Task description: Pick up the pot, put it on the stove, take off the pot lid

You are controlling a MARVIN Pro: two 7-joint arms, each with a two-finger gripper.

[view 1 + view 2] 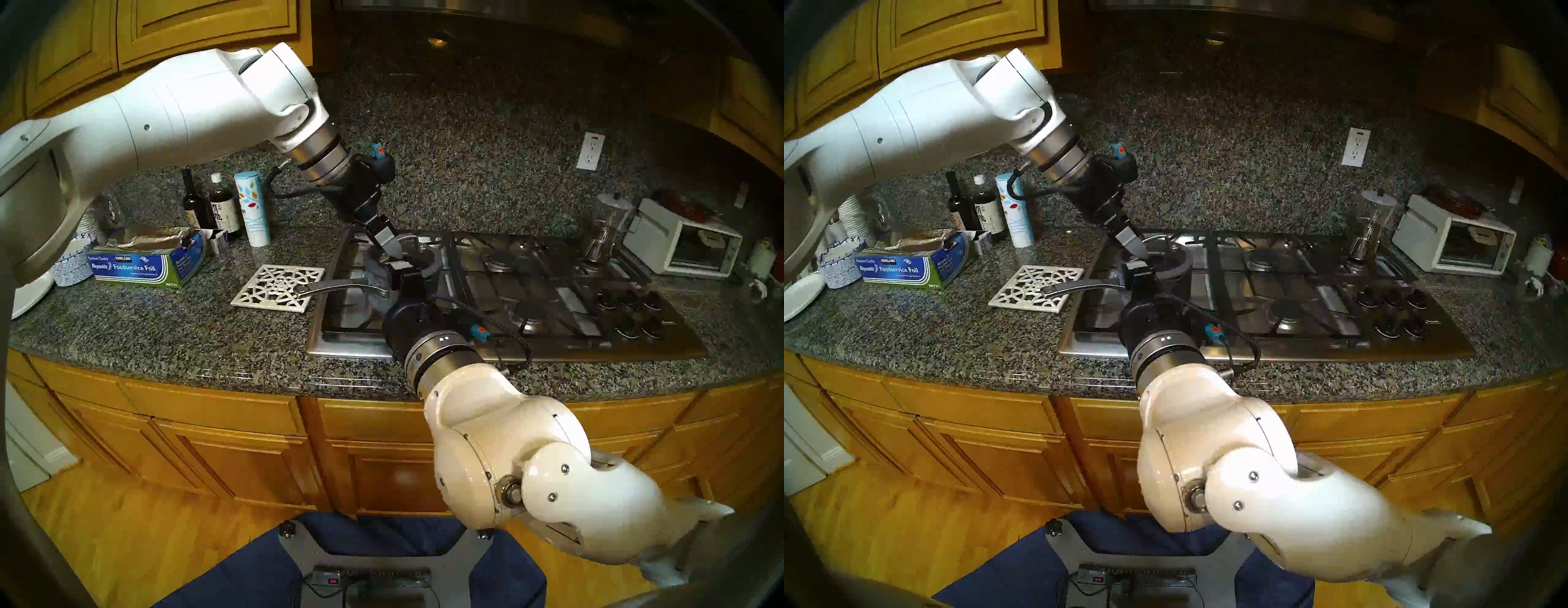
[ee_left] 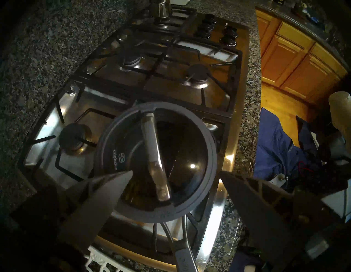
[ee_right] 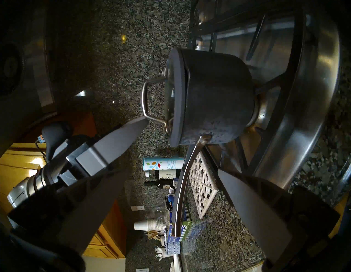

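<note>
The pot (image 1: 375, 276) stands on the front-left burner of the stove (image 1: 551, 297), with the pot lid (image 2: 180, 152) on it. Its long steel handle (image 1: 339, 288) points left over the counter. My left gripper (image 2: 175, 172) is open just above the lid, one finger on each side of the lid's loop handle (image 2: 153, 152), not gripping it. My right gripper (image 3: 169, 171) is open in front of the pot (image 3: 218, 102). The long handle (image 3: 182, 190) runs between its fingers, apart from both.
A white lattice trivet (image 1: 278, 288) lies on the counter left of the stove, under the handle's end. A foil box (image 1: 144, 265), bottles (image 1: 220, 204) and a canister (image 1: 253, 208) stand further left. A coffee maker (image 1: 606, 229) is on the back-right grate, beside a toaster oven (image 1: 683, 244).
</note>
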